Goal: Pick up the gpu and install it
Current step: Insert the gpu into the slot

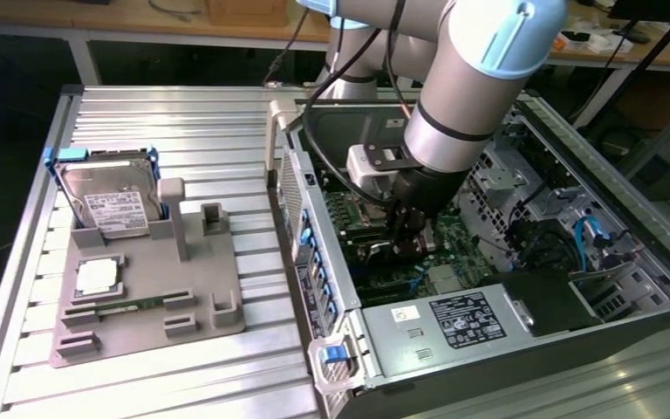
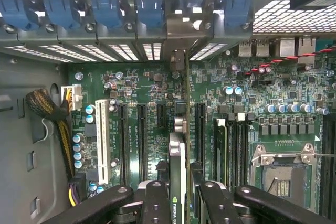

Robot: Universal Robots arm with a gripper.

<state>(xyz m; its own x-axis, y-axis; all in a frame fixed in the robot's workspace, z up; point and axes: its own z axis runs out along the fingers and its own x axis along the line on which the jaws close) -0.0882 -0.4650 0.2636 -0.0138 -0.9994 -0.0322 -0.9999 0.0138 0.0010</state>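
Note:
The gpu point(image 2: 177, 167) stands edge-on to the wrist camera, a thin green card with a black cooler and a logo strip, over the motherboard point(image 2: 247, 85) between two black expansion slots. Its silver end bracket point(image 2: 179, 38) reaches the case's rear slot openings. My gripper point(image 2: 178, 199) is shut on the card, with one black finger point(image 2: 155, 199) on each face. In the exterior view the gripper point(image 1: 411, 237) reaches down inside the open computer case point(image 1: 614, 218), just above the board. I cannot tell whether the card's edge sits in a slot.
A grey fixture tray point(image 1: 195, 301) left of the case holds a silver hard drive point(image 1: 108, 205), a square chip point(image 1: 97, 275) and a memory stick point(image 1: 126, 305). Inside the case are a power supply point(image 1: 463, 319), a processor socket point(image 2: 283, 174), a white slot point(image 2: 101, 140) and a cable bundle point(image 2: 50, 111).

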